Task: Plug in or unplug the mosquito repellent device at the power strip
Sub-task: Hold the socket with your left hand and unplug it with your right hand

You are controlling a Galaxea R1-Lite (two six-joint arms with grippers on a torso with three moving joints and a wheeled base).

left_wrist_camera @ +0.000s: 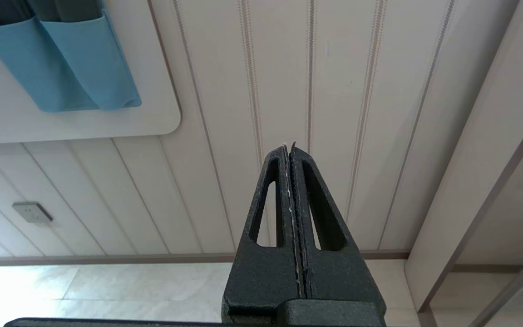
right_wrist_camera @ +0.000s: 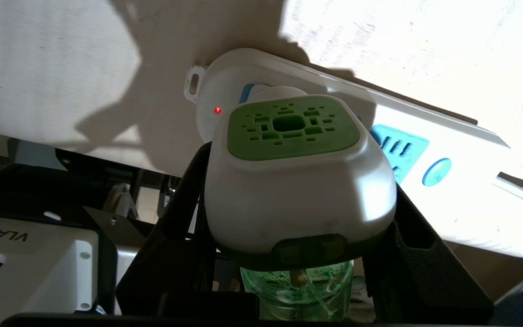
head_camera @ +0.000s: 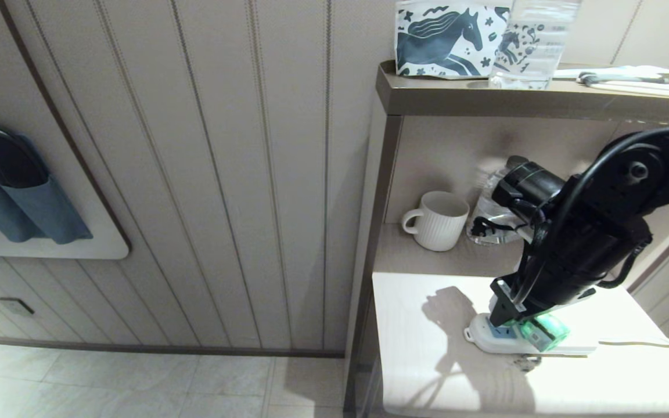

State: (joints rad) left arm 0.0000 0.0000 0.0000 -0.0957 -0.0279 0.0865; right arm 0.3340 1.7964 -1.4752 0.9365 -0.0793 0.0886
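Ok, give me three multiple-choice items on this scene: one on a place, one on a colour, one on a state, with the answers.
1. Where does the white mug stand?
A. on the shelf behind the power strip
B. on the floor
C. on the top ledge

2. What colour is the vented panel on the mosquito repellent device?
A. red
B. green
C. black

3. What is the right gripper doing?
A. hanging open, far from the strip
B. holding the mug
C. closed on the device at the strip

Answers: 1 A, the mug sits on the shelf beyond the strip. 2 B, the right wrist view shows a green panel. 3 C, its fingers flank the device's white head.
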